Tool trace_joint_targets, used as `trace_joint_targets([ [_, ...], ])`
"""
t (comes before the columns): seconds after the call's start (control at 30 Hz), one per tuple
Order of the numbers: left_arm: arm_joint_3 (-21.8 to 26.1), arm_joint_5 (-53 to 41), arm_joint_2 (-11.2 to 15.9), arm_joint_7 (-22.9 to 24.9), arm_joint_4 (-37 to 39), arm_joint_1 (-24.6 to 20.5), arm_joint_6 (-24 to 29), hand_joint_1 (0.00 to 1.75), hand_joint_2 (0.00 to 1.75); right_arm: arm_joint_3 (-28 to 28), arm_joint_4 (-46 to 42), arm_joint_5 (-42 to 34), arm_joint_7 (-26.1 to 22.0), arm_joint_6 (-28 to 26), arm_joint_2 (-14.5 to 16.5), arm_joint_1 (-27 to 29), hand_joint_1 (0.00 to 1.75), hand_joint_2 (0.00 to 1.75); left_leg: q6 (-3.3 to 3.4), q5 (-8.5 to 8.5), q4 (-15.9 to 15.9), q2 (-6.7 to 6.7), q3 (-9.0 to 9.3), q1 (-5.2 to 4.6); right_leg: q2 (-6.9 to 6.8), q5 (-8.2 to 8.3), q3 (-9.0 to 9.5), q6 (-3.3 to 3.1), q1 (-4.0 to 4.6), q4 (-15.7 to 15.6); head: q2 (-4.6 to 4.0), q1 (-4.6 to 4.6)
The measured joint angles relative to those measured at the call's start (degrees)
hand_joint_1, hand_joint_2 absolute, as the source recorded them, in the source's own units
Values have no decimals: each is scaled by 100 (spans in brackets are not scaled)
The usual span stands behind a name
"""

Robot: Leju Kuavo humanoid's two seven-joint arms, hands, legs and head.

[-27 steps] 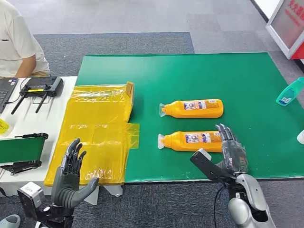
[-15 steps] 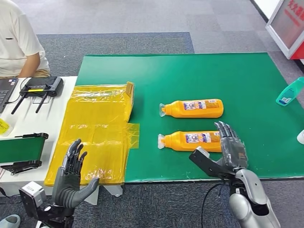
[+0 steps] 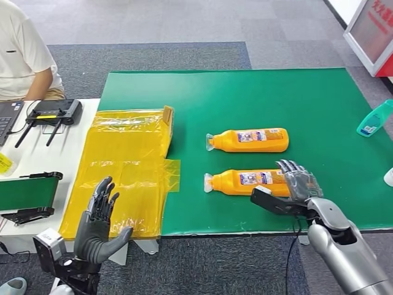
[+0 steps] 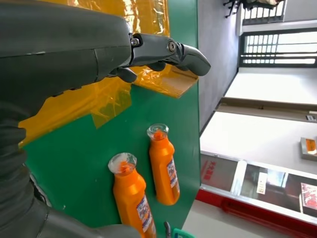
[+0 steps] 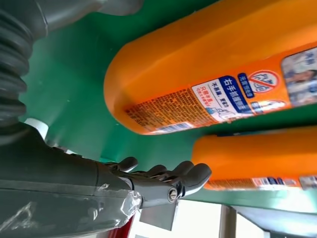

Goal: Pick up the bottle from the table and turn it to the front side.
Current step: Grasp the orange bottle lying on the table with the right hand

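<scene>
Robot's left hand (image 3: 98, 222) hovers open, fingers spread, over yellow plastic sheeting (image 3: 125, 169), well apart from both bottles. Further right, the nearer orange bottle (image 3: 248, 182) lies flat on the green mat (image 3: 278, 98); the right hand (image 3: 296, 187) sits open at its base, thumb just beside it. Lifting and turning remain undone.

The right robot hand (image 3: 296, 184) reaches forward on its silver arm with fingers (image 5: 186, 173) stretched out and thumb spread apart, holding nothing, while the left robot hand (image 3: 98, 224) is raised palm inward, its fingers (image 4: 179, 52) extended and apart, thumb jutting sideways, likewise holding nothing.
</scene>
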Motion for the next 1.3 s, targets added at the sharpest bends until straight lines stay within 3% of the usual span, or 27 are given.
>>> trace_joint_targets([
  [0.23,-112,39,93,0,146,-64,44,0,175,408,825,-19,4,27,-30,-471,0,175,-2,3,0,0,-1,0,-1,0,0,1,0,0,0,0],
  [0.83,-267,116,204,0,387,-205,42,0,175,926,1677,-85,14,-35,132,-1030,0,175,-7,8,0,0,8,1,3,11,5,-5,1,0,0,-1],
  [0.87,-269,119,209,0,398,-208,46,0,175,948,1712,-86,15,-39,149,-1058,5,175,-8,9,0,1,10,1,4,13,5,-5,1,0,0,-1],
  [1.0,-275,126,226,0,438,-239,51,0,175,1048,1885,-112,15,-56,249,-1171,175,175,-11,13,0,2,12,1,9,23,5,-5,1,0,0,1],
  [1.3,-301,183,248,2,475,-270,81,0,175,1165,2203,-281,-31,-286,421,-1283,175,175,-7,24,0,1,11,1,9,30,5,-2,1,0,0,0],
])
